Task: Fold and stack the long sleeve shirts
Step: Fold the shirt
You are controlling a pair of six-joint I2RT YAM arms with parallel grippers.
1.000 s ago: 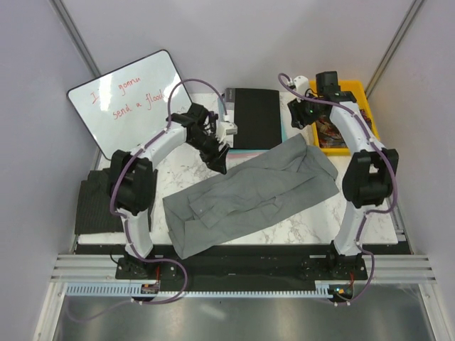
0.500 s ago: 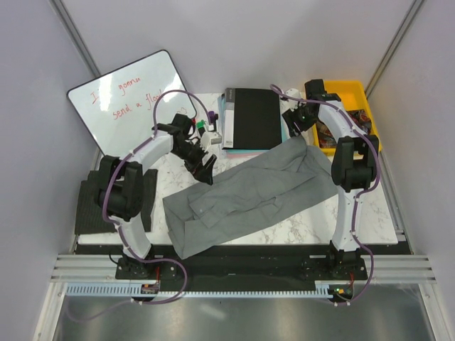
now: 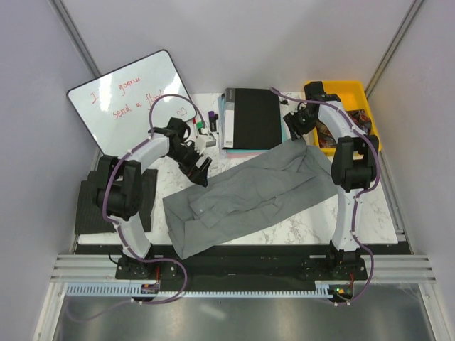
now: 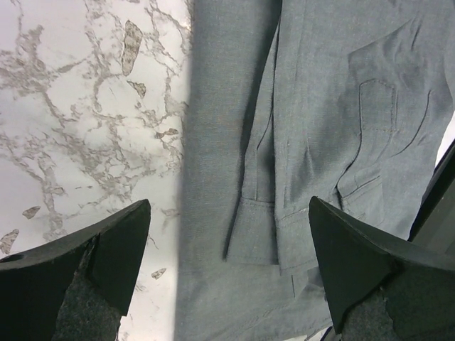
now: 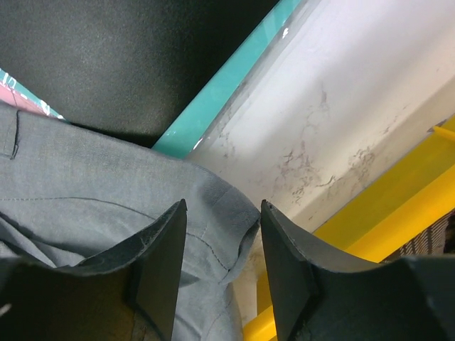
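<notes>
The grey shirt (image 3: 249, 195) lies partly folded across the surface (image 3: 298, 224); the dark shirt (image 3: 91, 207) sits at its left edge. The left jaws hang spread wide over a cuff. The right jaws stand parted astride the far corner by the book (image 3: 256, 117). A shallow close could catch only 1 layer, or slip.

Whiteboard (image 3: 121, 106): red handwriting "gonna send a floo"

You've got bare marble table (image 3: 168, 179) left of the grey shirt (image 3: 249, 195); the black book (image 3: 252, 117) and yellow bin (image 3: 352, 94) flank your right gripper (image 3: 297, 129).
</notes>
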